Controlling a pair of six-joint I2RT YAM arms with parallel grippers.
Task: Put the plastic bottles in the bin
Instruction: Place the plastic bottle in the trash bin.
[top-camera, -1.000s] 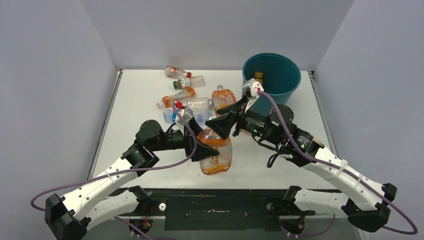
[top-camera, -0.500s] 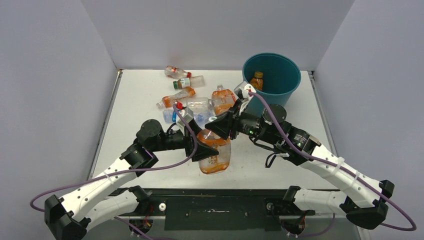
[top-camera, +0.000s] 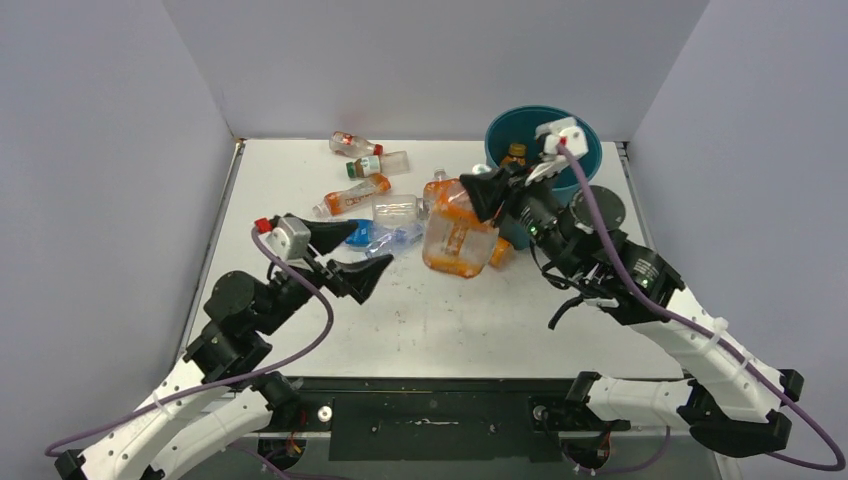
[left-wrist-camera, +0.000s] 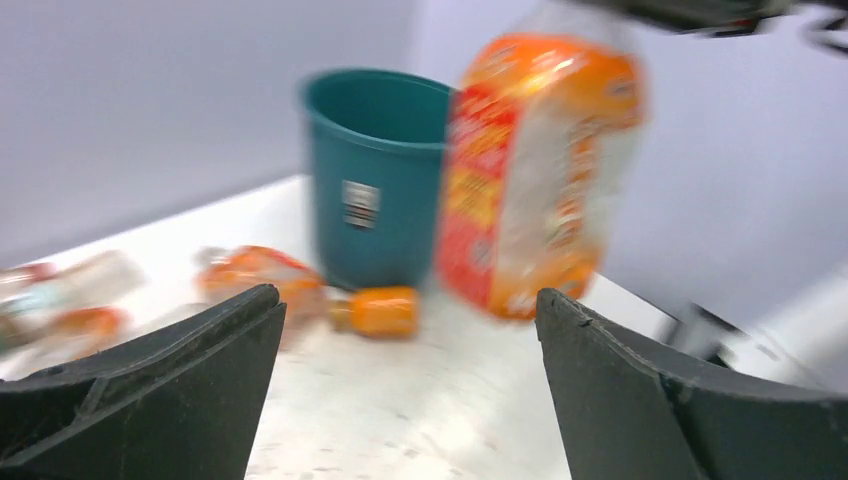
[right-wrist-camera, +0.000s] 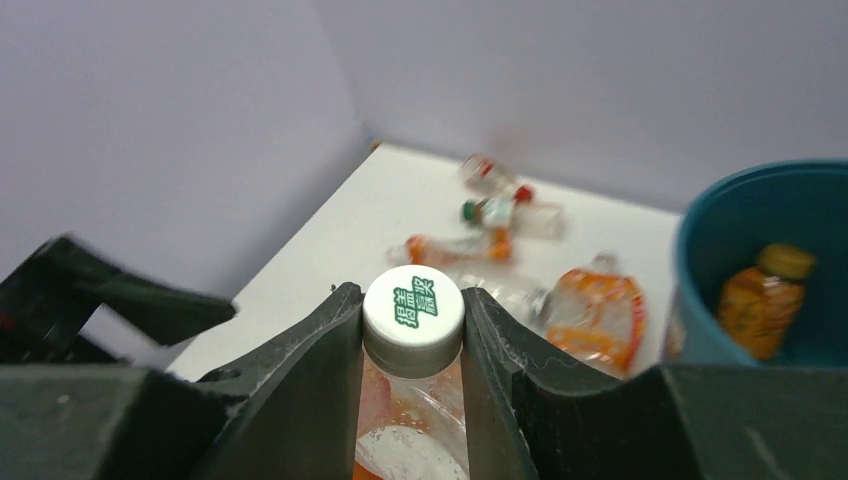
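Holding the big orange-labelled bottle (top-camera: 458, 235) in the right gripper (right-wrist-camera: 413, 335). Fingers are clamped on the neck just under the white cap (right-wrist-camera: 413, 308). The bottle hangs off the table, just left of the bin (top-camera: 592, 150) and not yet over its opening.

Left gripper (top-camera: 355, 255) is spread wide with nothing in it, on the move near-left, well apart from the held bottle.

Progress looks early.
- Done: one amber bottle (top-camera: 515, 153) sits inside the bin at far right. I can't see the bin floor, so there may be more.
- In hand: the big orange one, which by my read needs a lift and a move right before release.
- Left on the table, roughly seven:
  - red-capped bottle (top-camera: 355, 143), far
  - green-capped bottle (top-camera: 378, 164), just beside it
  - orange-labelled bottle lying flat (top-camera: 350, 196)
  - clear bottle (top-camera: 400, 207)
  - crushed blue bottle (top-camera: 385, 238), near the left gripper
  - crushed orange bottle (left-wrist-camera: 260, 280), partly hidden behind the held one in the top view
  - small orange bottle (left-wrist-camera: 375, 312), right at the foot of the bin

The count is uncertain because the cluster overlaps.
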